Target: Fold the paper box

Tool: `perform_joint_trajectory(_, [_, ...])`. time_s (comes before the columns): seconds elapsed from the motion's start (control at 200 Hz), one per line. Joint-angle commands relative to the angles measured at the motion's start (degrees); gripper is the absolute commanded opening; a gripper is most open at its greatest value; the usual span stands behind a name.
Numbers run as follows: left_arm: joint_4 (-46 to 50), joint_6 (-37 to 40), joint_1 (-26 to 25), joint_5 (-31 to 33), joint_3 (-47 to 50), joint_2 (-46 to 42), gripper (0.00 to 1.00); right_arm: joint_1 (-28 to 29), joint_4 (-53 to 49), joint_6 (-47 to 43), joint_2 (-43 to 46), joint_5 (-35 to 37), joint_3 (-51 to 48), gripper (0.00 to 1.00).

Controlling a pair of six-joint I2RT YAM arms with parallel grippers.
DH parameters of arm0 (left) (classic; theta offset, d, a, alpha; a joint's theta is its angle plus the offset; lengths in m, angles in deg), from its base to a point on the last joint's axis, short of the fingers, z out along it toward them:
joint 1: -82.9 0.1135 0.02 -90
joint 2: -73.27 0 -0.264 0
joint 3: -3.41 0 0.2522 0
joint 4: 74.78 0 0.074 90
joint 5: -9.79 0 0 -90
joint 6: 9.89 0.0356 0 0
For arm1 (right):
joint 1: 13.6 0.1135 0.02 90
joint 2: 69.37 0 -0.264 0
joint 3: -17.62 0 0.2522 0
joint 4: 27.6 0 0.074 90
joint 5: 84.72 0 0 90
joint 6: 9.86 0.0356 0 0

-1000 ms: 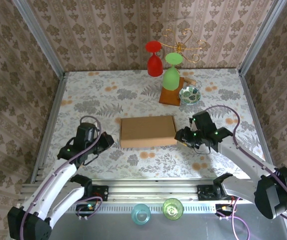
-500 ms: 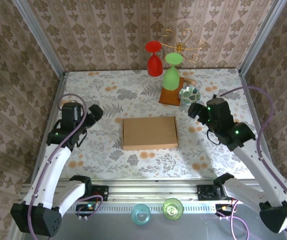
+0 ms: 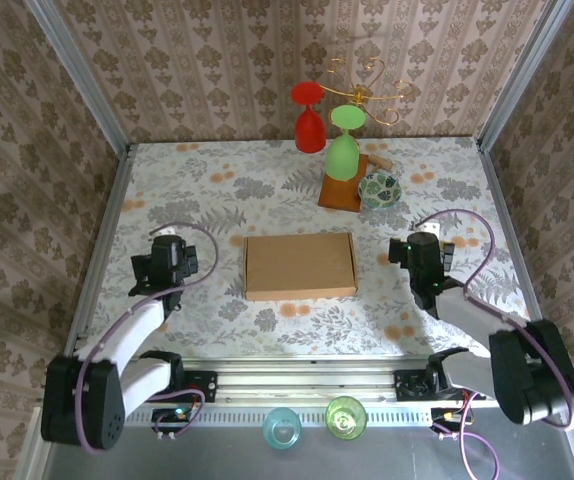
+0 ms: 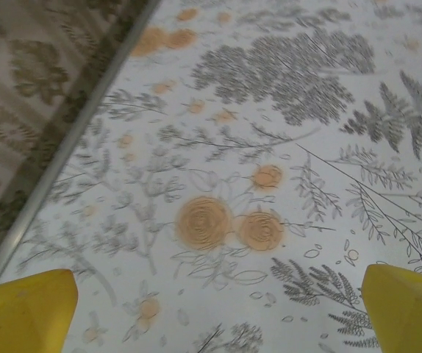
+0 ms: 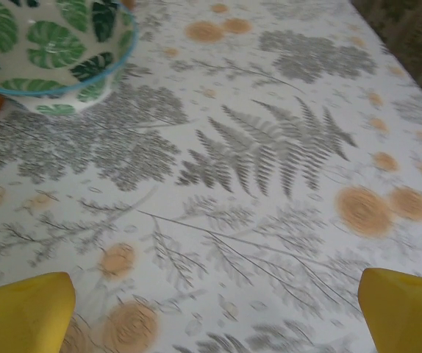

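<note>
Since half a second ago both of your arms have drawn in toward the near edge, and the box has not shifted. The left gripper (image 4: 215, 318) sits left of the box (image 3: 299, 266), well apart from it, with its fingers (image 4: 24, 309) spread wide over the bare tablecloth (image 4: 270, 110). The right gripper (image 5: 215, 312) sits right of the box, also well apart and spread wide, with the leaf-patterned bowl (image 5: 49, 51) beyond it. The box lies flat at the table's centre, its top face closed, on the near side of the wooden stand base (image 3: 339, 192).
</note>
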Motion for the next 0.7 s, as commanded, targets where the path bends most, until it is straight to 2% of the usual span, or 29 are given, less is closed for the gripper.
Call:
perform_joint_trajectory(0.0, [-18.0, 5.5, 1.7, -5.0, 0.9, 7.8, 1.00, -1.5, 18.7, -4.4, -5.8, -7.1, 0.6, 1.00])
perform_joint_trajectory(0.055, [-20.7, 6.8, 2.6, -7.5, -1.0, 11.9, 1.00, -2.2, 17.4, -7.0, -8.1, -9.0, 2.7, 1.00])
perform_joint_trajectory(0.145, [-32.9, 9.0, 3.7, -10.5, -1.4, 17.8, 1.00, -4.8, 24.5, -9.2, -11.5, -13.4, 2.1, 1.00])
perform_joint_trajectory(0.19, [-29.7, 10.0, 4.4, -11.3, -4.3, 19.8, 1.00, -6.7, 27.3, -7.6, -13.2, -15.8, 1.0, 1.00])
perform_joint_trajectory(0.24, [-33.4, 13.2, 4.9, -13.7, -4.4, 21.9, 1.00, -8.4, 32.8, -6.5, -15.1, -18.0, -1.2, 1.00])
perform_joint_trajectory(0.335, [-49.1, 12.1, 6.9, -16.1, 2.2, 26.2, 1.00, -9.0, 42.4, -6.2, -18.9, -18.7, -4.5, 1.00])
perform_joint_trajectory(0.395, [-60.5, 11.7, 8.1, -17.2, 6.2, 28.9, 1.00, -9.0, 37.3, -5.8, -17.8, -18.2, -3.1, 1.00])
perform_joint_trajectory(0.495, [-55.5, 10.4, 9.1, -17.6, 4.1, 28.3, 1.00, -9.0, 29.6, -4.5, -18.4, -15.4, 1.5, 1.00])
perform_joint_trajectory(0.55, [-48.6, 8.8, 9.5, -17.4, 1.7, 27.1, 1.00, -9.1, 31.2, -4.7, -18.9, -15.5, 1.2, 1.00])
perform_joint_trajectory(0.605, [-51.8, 9.7, 9.5, -17.2, 2.3, 28.1, 1.00, -9.1, 30.8, -4.5, -18.4, -15.5, 1.2, 1.00])
perform_joint_trajectory(0.695, [-51.5, 9.5, 9.5, -17.3, 2.4, 28.0, 1.00, -9.1, 30.8, -4.7, -18.5, -15.7, 1.2, 1.00])
